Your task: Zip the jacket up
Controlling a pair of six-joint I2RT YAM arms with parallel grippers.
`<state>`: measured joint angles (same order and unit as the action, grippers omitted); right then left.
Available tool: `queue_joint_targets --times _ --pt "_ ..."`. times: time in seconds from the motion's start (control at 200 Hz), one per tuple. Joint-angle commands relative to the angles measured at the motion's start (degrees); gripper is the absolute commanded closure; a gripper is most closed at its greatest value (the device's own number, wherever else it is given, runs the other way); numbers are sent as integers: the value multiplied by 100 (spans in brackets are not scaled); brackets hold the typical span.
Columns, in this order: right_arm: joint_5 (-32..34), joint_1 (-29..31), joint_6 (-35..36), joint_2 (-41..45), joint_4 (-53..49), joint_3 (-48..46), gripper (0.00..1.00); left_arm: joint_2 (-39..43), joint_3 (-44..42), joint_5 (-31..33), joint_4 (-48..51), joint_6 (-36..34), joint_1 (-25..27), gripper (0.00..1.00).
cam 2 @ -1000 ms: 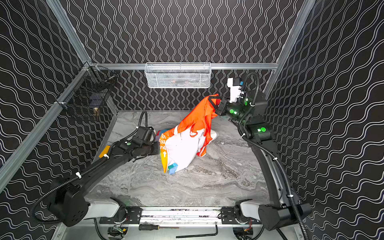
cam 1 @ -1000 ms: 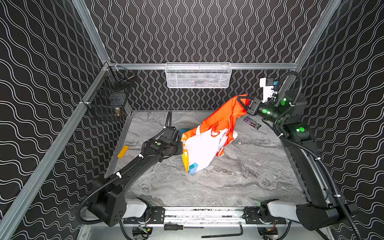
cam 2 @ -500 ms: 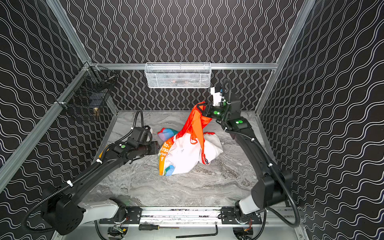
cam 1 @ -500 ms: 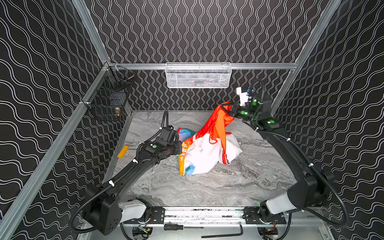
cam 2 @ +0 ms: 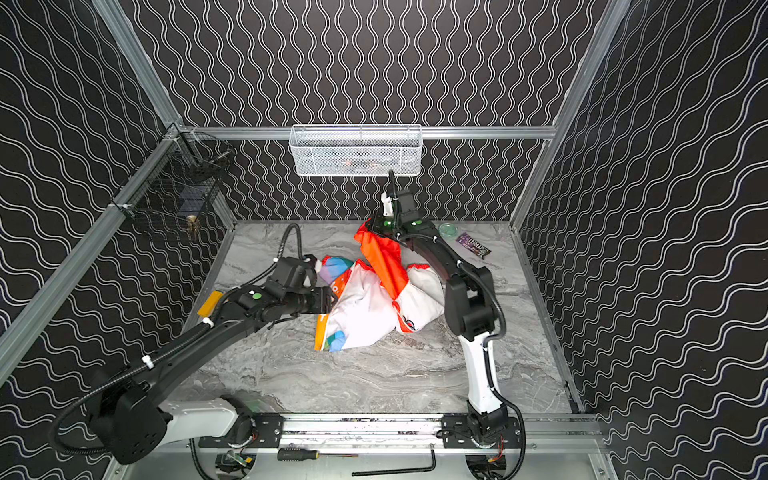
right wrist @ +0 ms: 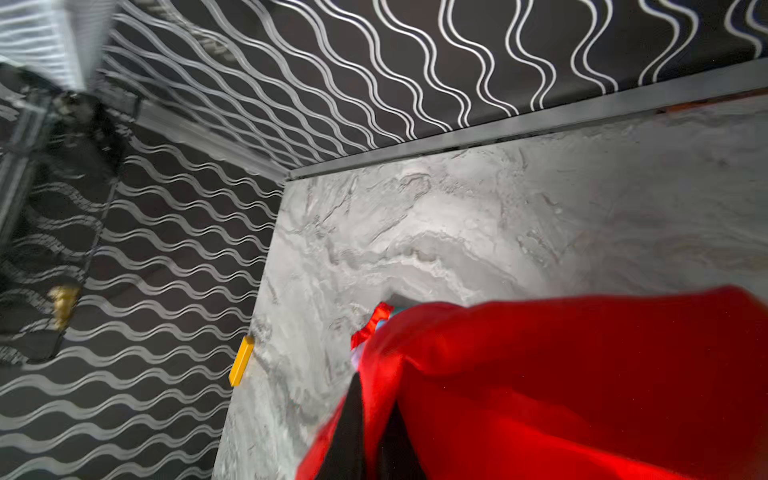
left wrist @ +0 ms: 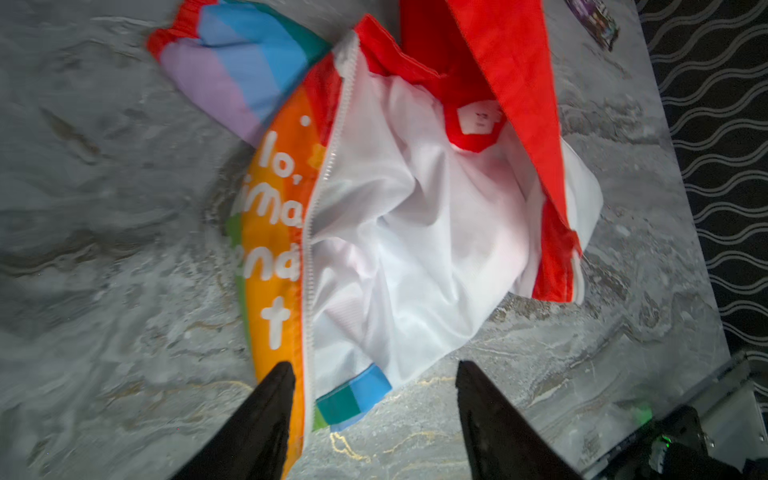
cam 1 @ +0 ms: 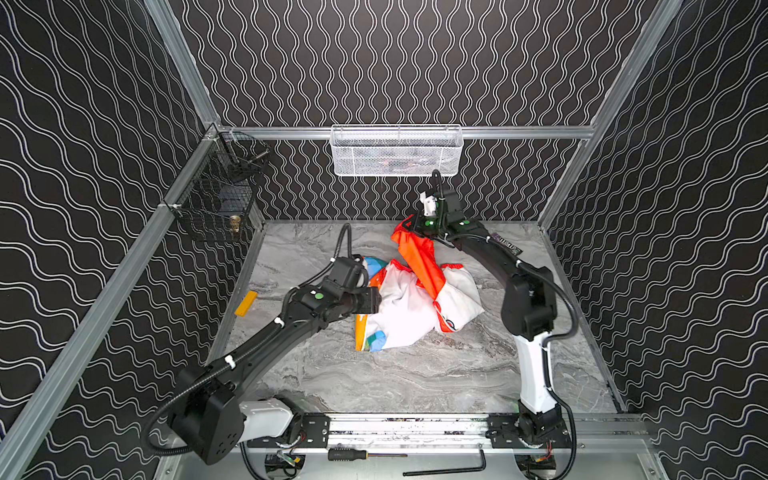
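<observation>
Since a second ago the right gripper (right wrist: 374, 392) has swung to 12 o'clock, jaws pinching the jacket (cam 1: 405, 309) by its hood (cam 1: 419, 253). The left gripper (left wrist: 374, 365) jaws have spread at 9 o'clock. The jacket lies crumpled and unzipped mid-tabletop (cam 1: 415, 382). Probably still arranging; next, flatten it and find the zipper (left wrist: 309, 249) ends.

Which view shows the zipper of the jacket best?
The left wrist view: the white zipper runs unobstructed along the orange edge of the jacket, unzipped. In both top views the jacket is a crumpled heap, zipper too small to tell. The right wrist view shows only red cloth.
</observation>
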<state>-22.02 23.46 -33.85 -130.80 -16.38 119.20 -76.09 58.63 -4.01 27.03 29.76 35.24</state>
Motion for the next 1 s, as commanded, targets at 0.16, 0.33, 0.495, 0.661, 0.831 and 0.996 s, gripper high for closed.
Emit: queue_joint_targets --times 0.16,0.33,0.495,0.661,0.831,0.996 --pt "-111 -26 194 -187 -579 499 43 -834 315 -566 -961 331 427 33" --pt "-103 -227 516 738 -528 -201 30 -1263 539 -886 -1336 567 599 34" --pt "345 -523 780 1835 -758 -1332 30 -1673 743 -1040 -1543 762 872 35" --pt "694 -1041 741 3251 -543 -3359 33 -2001 627 -1169 -1975 1187 1105 35" --pt "504 -1659 622 4289 -207 -5393 33 -2280 543 -1239 -2371 1493 1169 36" --pt "366 -1938 562 4655 -59 -6610 32 -2558 781 -1370 -2469 1550 1187 37"
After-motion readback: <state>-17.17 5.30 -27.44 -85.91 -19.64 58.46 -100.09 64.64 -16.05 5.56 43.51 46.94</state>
